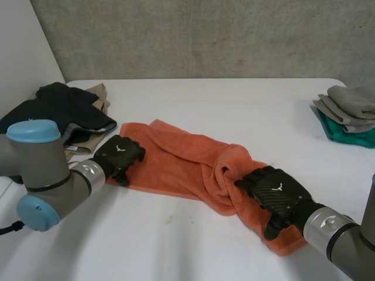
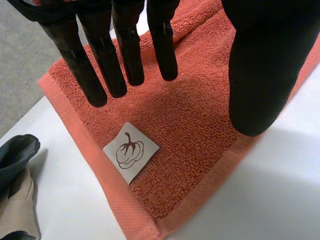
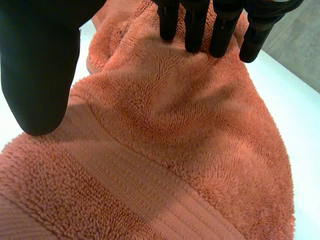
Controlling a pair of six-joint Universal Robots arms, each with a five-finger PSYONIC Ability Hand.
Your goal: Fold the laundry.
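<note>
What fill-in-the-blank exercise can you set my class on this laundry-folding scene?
1. The towel under the left hand and the right hand is coloured ____.
2. The square label near the towel's corner is coloured ____.
3. The folded grey and green cloths lie nearer the ____ hand.
4. The heaped black and beige clothes lie nearer the ____ hand.
Missing words: orange; white; right; left.
</note>
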